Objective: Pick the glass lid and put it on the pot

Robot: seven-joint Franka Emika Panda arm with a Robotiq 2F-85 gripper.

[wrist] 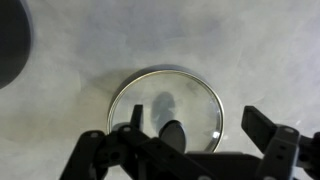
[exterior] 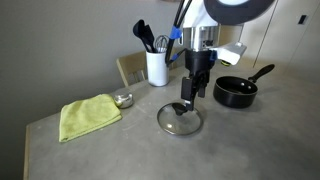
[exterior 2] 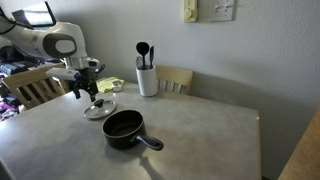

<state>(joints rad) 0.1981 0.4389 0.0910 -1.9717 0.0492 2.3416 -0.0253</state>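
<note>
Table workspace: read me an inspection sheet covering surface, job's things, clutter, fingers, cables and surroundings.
Surface: grey table, no spills seen.
Job's things: glass lid flat on the table, knob up; black pot beside it, uncovered.
Clutter: yellow cloth, small metal bowl, white utensil holder.
Grippers: gripper over the lid, fingers open above the knob; no contact.
Cables: on the robot arm, none seen on the table.
Surroundings: wooden chair, plain wall.
</note>
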